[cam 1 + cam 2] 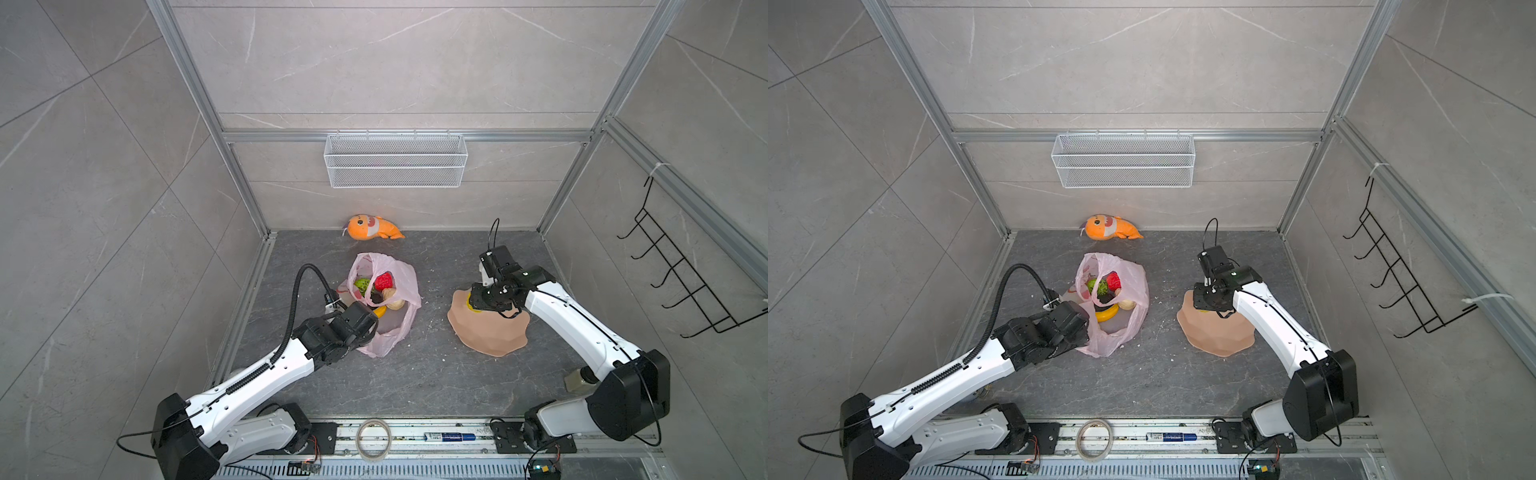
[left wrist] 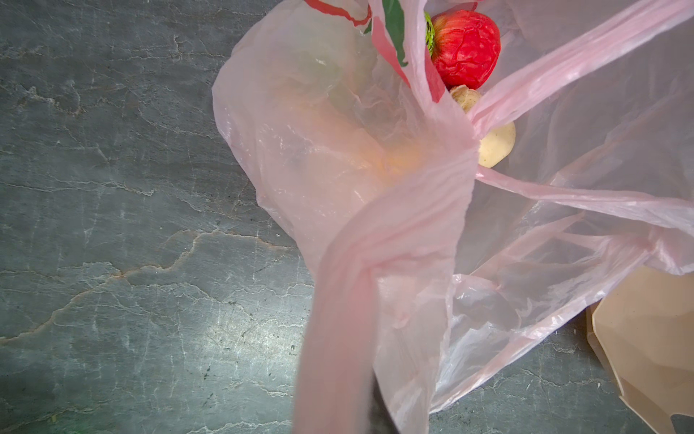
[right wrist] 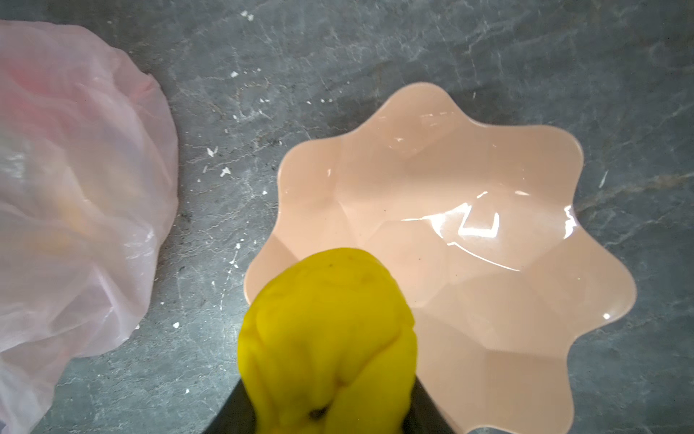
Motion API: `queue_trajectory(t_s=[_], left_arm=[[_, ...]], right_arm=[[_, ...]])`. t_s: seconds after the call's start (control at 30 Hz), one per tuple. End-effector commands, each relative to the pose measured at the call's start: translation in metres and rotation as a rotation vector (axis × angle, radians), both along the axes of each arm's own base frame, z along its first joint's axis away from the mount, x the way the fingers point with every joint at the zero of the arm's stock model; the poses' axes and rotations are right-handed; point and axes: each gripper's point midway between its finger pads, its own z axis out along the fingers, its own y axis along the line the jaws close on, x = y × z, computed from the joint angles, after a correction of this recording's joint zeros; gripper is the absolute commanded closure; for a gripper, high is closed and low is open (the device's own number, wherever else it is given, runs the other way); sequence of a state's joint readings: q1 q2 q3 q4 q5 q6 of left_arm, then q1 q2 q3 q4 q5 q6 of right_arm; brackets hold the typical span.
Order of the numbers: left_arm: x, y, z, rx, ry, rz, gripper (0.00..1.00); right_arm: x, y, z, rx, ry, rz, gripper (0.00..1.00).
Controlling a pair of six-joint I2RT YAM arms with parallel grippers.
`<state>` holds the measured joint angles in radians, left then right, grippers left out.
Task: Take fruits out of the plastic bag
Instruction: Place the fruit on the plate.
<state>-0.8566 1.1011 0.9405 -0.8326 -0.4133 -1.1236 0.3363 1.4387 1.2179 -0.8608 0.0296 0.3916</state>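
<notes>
Pinching bag point(image 1: 405, 270), left tool point(image 1: 375, 322) (right tool point(image 3: 326, 413) grips yellow fruit point(image 3: 326, 323)).

fruits point(image 1: 383, 281) in the plastic bag point(image 1: 406, 272), plate point(image 1: 488, 334) to its right, shark point(image 1: 372, 227) behind

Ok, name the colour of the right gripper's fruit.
The lumpy fruit is yellow, best in the right wrist view.

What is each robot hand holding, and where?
Left gripper pinches the pink plastic bag by one bunched handle; right gripper clasps the lumpy yellow toy fruit by its sides.
</notes>
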Motion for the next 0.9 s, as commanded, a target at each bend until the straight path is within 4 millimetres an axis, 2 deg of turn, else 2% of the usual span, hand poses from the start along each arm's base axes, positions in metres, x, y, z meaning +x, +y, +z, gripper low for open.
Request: queue_trajectory(t_s=[0.0,0.2,0.6,0.87], left_arm=[[0.007,-0.002,0.016,-0.021,-0.046,0.002,1.0],[0.006,-0.002,0.016,-0.023,-0.044,0.0,1.0],[0.005,-0.003,0.016,-0.032,-0.038,-0.001,1.0],[0.007,-0.006,0.015,-0.019,-0.028,-0.014,1.0]], right_arm=[[0.007,-0.004,-0.004,0.039,-0.024,-0.018,0.72],[0.009,-0.017,-0.026,0.028,0.018,-0.053,0.72],[0.011,-0.019,-0.072,0.034,0.105,-0.068,0.7],[0.012,-0.02,-0.091,0.028,0.15,-0.07,0.67]])
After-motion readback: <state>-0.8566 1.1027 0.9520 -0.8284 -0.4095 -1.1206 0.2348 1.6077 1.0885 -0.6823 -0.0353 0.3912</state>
